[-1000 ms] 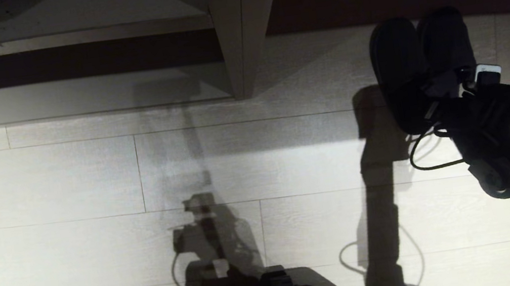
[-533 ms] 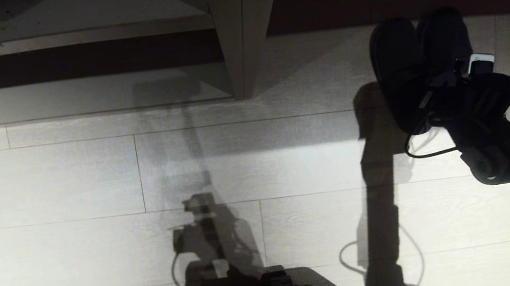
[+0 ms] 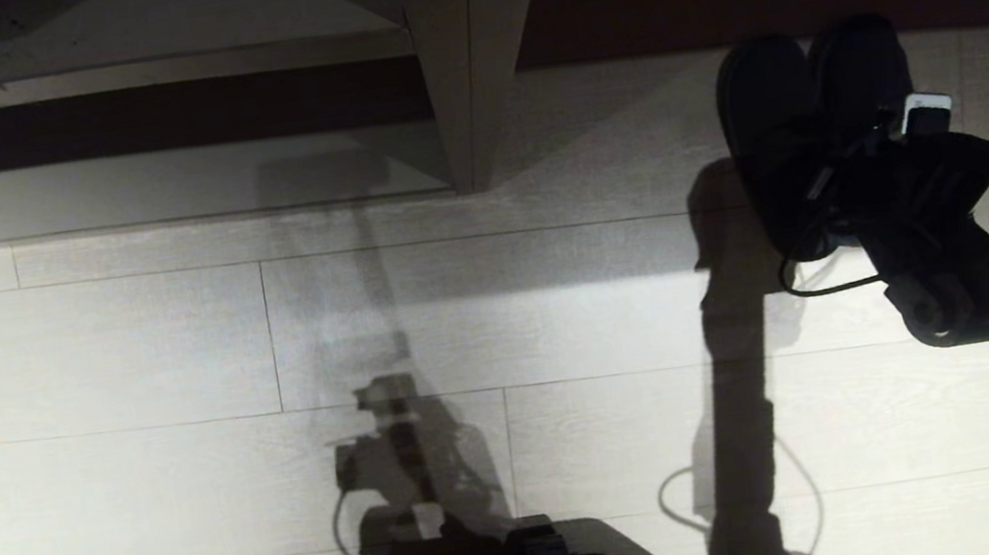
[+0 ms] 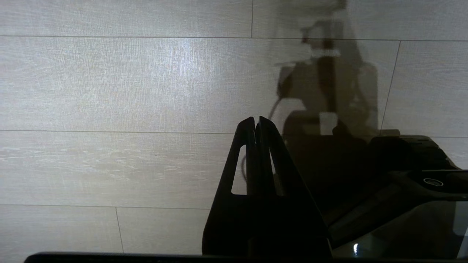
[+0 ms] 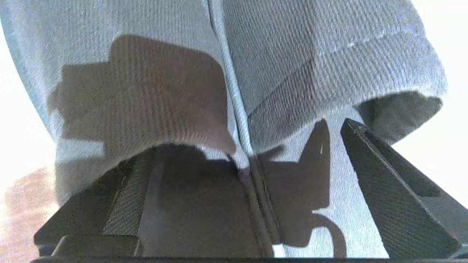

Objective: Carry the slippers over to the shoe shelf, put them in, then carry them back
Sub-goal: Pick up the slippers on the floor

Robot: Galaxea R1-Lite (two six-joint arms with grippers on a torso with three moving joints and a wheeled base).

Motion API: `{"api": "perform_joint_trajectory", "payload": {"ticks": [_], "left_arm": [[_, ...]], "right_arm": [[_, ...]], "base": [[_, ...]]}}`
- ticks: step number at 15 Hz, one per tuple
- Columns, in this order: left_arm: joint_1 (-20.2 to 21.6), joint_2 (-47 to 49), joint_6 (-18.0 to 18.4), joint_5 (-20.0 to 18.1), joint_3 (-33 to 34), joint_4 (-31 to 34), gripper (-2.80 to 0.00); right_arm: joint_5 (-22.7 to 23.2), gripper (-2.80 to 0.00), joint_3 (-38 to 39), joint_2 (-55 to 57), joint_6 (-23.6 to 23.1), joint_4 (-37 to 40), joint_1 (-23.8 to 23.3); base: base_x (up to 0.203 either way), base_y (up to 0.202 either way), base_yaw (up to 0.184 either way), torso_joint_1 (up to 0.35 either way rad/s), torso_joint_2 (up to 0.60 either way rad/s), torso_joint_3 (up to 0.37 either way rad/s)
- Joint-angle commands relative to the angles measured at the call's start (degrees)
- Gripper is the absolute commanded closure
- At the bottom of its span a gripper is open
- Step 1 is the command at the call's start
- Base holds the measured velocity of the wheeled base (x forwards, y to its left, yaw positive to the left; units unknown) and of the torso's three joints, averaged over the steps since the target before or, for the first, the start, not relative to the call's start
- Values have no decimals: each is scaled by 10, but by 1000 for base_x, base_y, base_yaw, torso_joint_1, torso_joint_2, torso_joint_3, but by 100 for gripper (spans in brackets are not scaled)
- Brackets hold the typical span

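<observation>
The slippers [image 3: 813, 131] lie side by side on the pale plank floor, and your right gripper [image 5: 241, 197] has its fingers [image 5: 387, 190] spread wide, one inside each heel opening. You'll find no readable label; in the head view both are dark shapes. Your left gripper [image 4: 255, 122], fingers pressed together, hangs over the floor [image 4: 109, 91].

Slippers [image 3: 807, 127]: dark fabric pair, side by side & touching, flat on floor right of shoe shelf's upright panel, toes pointing inward.
</observation>
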Motion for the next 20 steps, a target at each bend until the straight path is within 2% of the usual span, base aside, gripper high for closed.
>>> {"api": "perform_joint_trajectory", "payload": {"ticks": [1,14,20], "left_arm": [[0,0,0,0,0,0,0],[0,0,0,0,0,0,0],[0,0,0,0,0,0,0]], "right_arm": [[-1,-280,-11,9,0,-6,-1],[5,-280,-87,60,-15,-10,-4],[14,-280,-164,89,-37,-10,-7]], "base": [[0,0,0,0,0,0],[0,0,0,0,0,0],[0,0,0,0,0,0]]}}
